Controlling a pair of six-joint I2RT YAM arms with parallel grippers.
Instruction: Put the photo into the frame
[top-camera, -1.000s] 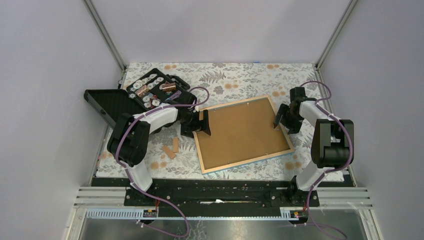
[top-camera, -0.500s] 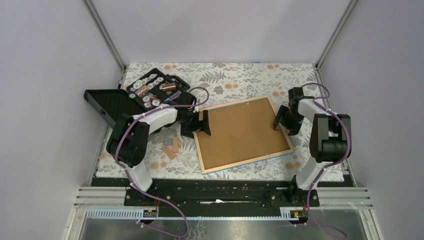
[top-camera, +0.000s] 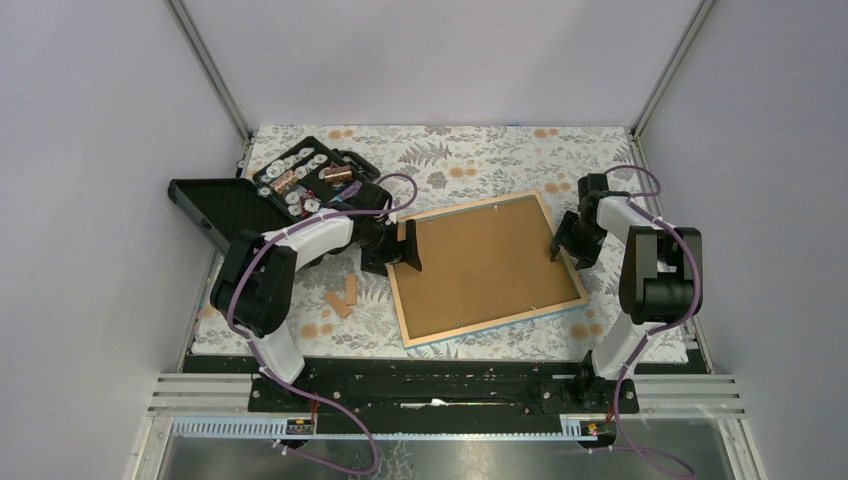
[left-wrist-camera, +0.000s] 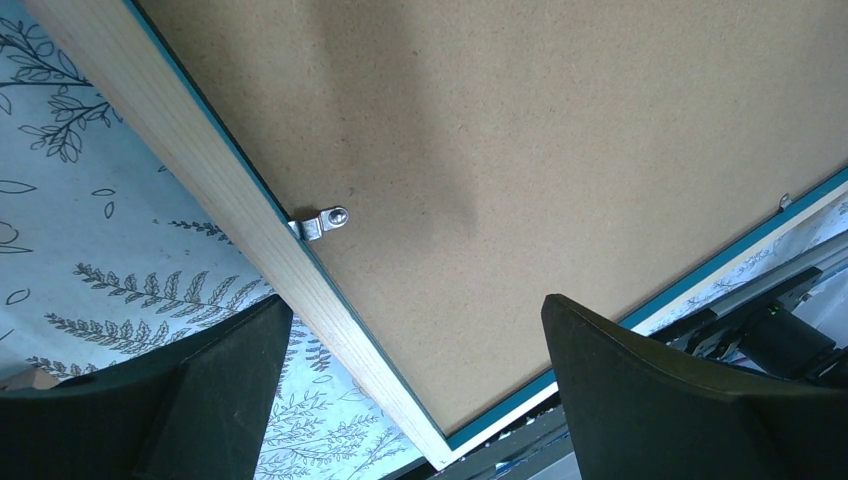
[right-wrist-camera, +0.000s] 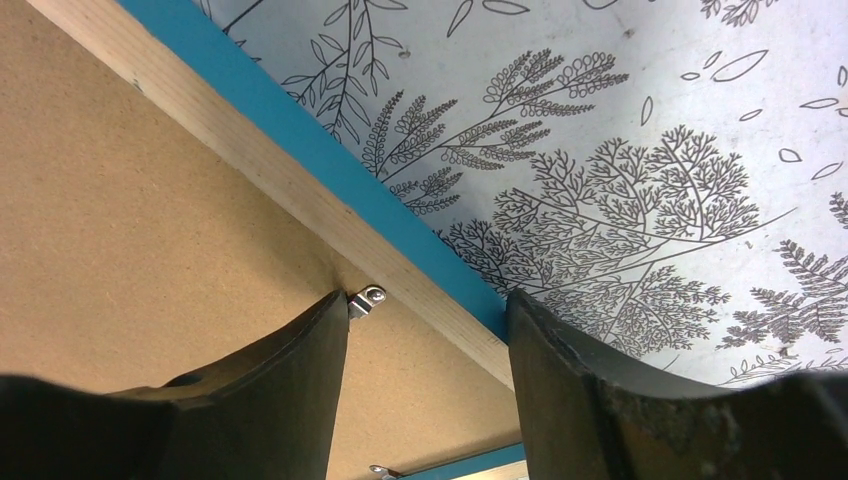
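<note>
The frame (top-camera: 497, 321) lies face down on the floral cloth, light wood rim up, blue showing at its edges. The brown backing board (top-camera: 485, 265) fills it. The photo is hidden. My left gripper (top-camera: 392, 262) is open and straddles the frame's left rim (left-wrist-camera: 250, 225), near a metal clip (left-wrist-camera: 322, 222). My right gripper (top-camera: 572, 248) has closed on the right rim (right-wrist-camera: 300, 190). Its inner finger (right-wrist-camera: 270, 390) sits on the board, touching a small metal clip (right-wrist-camera: 366, 300).
An open black case (top-camera: 310, 180) of small parts stands at the back left, its lid (top-camera: 205, 205) laid out to the left. Two small orange-brown pieces (top-camera: 345, 295) lie left of the frame. Enclosure walls close both sides and the back.
My right gripper has closed on the frame's right rim, and the right arm's elbow has moved in. The left arm and the frame have not moved.
</note>
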